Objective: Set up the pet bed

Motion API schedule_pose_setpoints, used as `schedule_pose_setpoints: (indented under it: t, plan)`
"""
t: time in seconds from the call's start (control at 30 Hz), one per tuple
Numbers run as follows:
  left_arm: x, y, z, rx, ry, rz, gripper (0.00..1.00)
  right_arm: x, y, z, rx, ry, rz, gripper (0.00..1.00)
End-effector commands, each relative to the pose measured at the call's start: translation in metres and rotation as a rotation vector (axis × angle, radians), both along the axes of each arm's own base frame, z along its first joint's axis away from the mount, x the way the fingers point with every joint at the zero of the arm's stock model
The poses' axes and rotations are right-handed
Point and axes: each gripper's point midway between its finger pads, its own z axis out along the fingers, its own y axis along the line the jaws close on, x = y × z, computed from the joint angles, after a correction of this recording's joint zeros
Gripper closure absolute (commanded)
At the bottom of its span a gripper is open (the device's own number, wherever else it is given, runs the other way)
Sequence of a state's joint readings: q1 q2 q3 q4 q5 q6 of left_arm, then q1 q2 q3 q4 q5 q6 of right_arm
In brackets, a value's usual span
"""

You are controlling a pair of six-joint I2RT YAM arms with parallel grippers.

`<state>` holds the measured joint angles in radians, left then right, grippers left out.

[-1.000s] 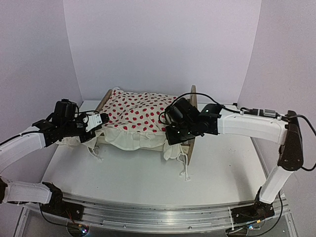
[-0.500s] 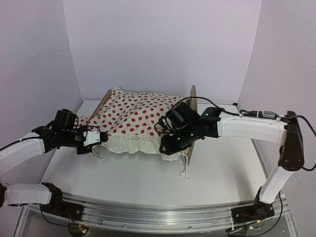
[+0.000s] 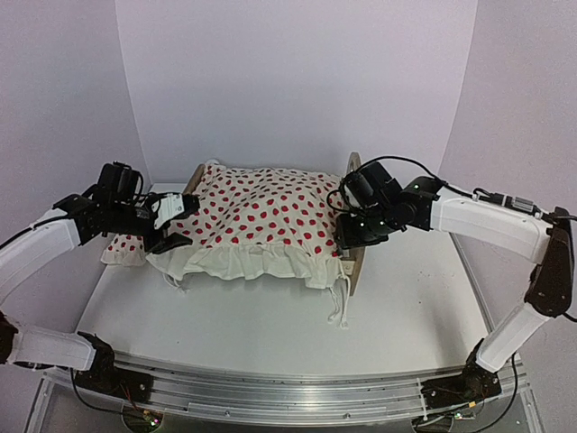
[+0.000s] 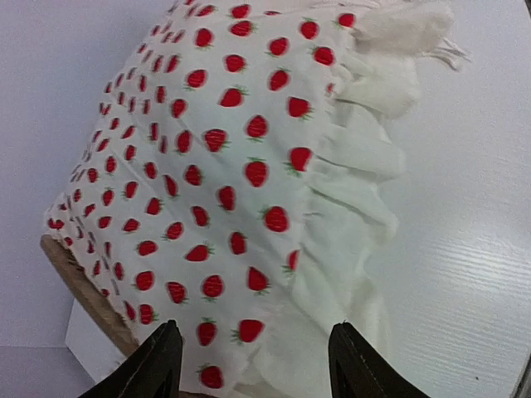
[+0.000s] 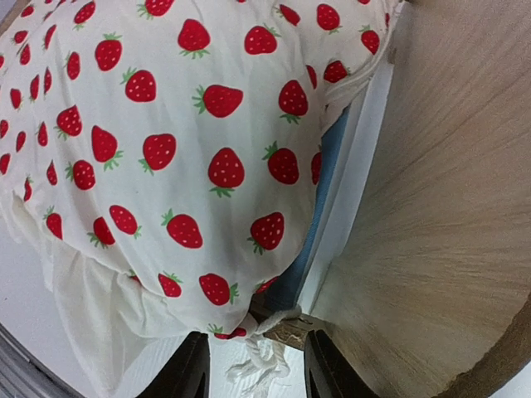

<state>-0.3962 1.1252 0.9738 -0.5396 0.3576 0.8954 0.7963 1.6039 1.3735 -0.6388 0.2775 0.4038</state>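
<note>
At desk [image 3: 270,334] centre-rear: pet bed [image 3: 352,271], light wood, headboard [image 5: 431,207] to the right, blue mattress [image 5: 322,199] edge showing. Strawberry-print ruffled blanket [image 3: 261,212] draped over it. Left gripper [image 3: 183,223] at the foot end, jaws apart, holding nothing. Right gripper [image 3: 353,236] beside the headboard, jaws apart, a blanket cord [image 5: 261,356] lying between them. Matching pillow [image 3: 122,248] on desk, left of bed.

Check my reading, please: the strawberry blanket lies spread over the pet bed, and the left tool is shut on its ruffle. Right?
Not quite. The strawberry blanket lies spread over the pet bed, but the left tool is open, gripping nothing; the left wrist view shows it.
</note>
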Motion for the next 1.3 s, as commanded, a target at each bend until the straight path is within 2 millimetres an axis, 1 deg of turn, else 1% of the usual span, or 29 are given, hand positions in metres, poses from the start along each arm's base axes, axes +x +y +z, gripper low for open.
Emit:
schedule_pose_setpoints:
  t: [0.0,0.03,0.07,0.1,0.13,0.17,0.27,0.3,0.33,0.43,0.47,0.53,0.6,0.63,0.7,0.77,0.83,0.87,0.9,0.93,0.97,1.0,1.03,1.07,1.13,1.17,1.2,1.27]
  plan:
    - [0.069,0.029,0.041,-0.177,0.016,0.416,0.35,0.028,-0.061,-0.01,-0.167,-0.01,-0.097,0.61]
    - [0.082,0.043,0.048,-0.208,0.008,0.499,0.32,0.033,-0.068,-0.01,-0.176,-0.005,-0.103,0.61]
    - [0.093,0.061,0.047,-0.224,0.015,0.582,0.29,0.037,-0.071,-0.008,-0.176,-0.005,-0.094,0.61]
    - [0.103,0.078,0.045,-0.232,0.027,0.661,0.26,0.041,-0.071,-0.005,-0.172,-0.008,-0.08,0.61]
    - [0.111,0.095,0.039,-0.224,0.045,0.731,0.23,0.043,-0.066,-0.002,-0.159,-0.007,-0.051,0.6]
    - [0.117,0.111,0.029,-0.206,0.071,0.802,0.21,0.044,-0.058,0.001,-0.141,-0.004,-0.005,0.59]
    - [0.132,0.158,-0.022,-0.121,0.178,0.992,0.14,0.044,-0.026,0.02,-0.022,0.009,0.107,0.54]
    - [0.136,0.17,-0.031,-0.104,0.195,1.029,0.12,0.042,-0.017,0.024,0.01,0.017,0.138,0.52]
    - [0.141,0.179,-0.045,-0.074,0.219,1.05,0.1,0.043,-0.011,0.032,0.041,0.01,0.162,0.5]
    - [0.163,0.201,-0.073,0.012,0.238,1.094,0.09,0.042,0.007,0.058,0.124,-0.015,0.231,0.47]
    - [0.172,0.211,-0.079,0.023,0.238,1.115,0.1,0.04,0.013,0.067,0.151,-0.023,0.263,0.47]
    - [0.187,0.235,-0.1,0.05,0.27,1.166,0.12,0.037,0.023,0.085,0.198,-0.045,0.316,0.46]
    - [0.196,0.252,-0.118,0.092,0.293,1.184,0.15,0.035,0.027,0.098,0.223,-0.066,0.344,0.46]
    - [0.2,0.256,-0.128,0.108,0.308,1.181,0.17,0.034,0.027,0.102,0.226,-0.076,0.35,0.45]
    - [0.203,0.256,-0.148,0.121,0.357,1.157,0.21,0.033,0.024,0.107,0.22,-0.094,0.349,0.45]
    - [0.202,0.25,-0.171,0.126,0.413,1.128,0.31,0.033,0.018,0.108,0.201,-0.108,0.333,0.45]
    - [0.202,0.248,-0.187,0.135,0.446,1.113,0.54,0.032,0.014,0.11,0.194,-0.119,0.317,0.45]
    - [0.203,0.248,-0.191,0.146,0.452,1.104,0.73,0.032,0.012,0.111,0.194,-0.122,0.311,0.45]
    - [0.203,0.248,-0.192,0.158,0.457,1.095,0.91,0.032,0.012,0.114,0.2,-0.127,0.309,0.45]
    - [0.203,0.248,-0.19,0.166,0.464,1.09,0.98,0.033,0.014,0.118,0.21,-0.135,0.309,0.45]
    - [0.203,0.244,-0.184,0.151,0.471,1.075,1.0,0.035,0.016,0.123,0.222,-0.143,0.313,0.44]
    - [0.203,0.239,-0.168,0.123,0.463,1.05,1.0,0.036,0.02,0.131,0.242,-0.155,0.32,0.44]
    - [0.204,0.226,-0.15,0.067,0.456,0.992,1.0,0.039,0.025,0.136,0.259,-0.162,0.329,0.44]
    - [0.202,0.212,-0.127,0.007,0.434,0.925,1.0,0.042,0.031,0.142,0.28,-0.17,0.34,0.43]
    - [0.192,0.185,-0.072,-0.073,0.343,0.771,1.0,0.047,0.042,0.156,0.329,-0.194,0.362,0.42]
    - [0.181,0.166,-0.049,-0.091,0.298,0.65,1.0,0.05,0.047,0.161,0.351,-0.204,0.369,0.42]
    - [0.164,0.147,-0.026,-0.086,0.248,0.532,1.0,0.053,0.052,0.168,0.376,-0.221,0.373,0.42]
    - [0.134,0.11,0.007,-0.044,0.132,0.302,1.0,0.057,0.058,0.176,0.412,-0.245,0.382,0.42]
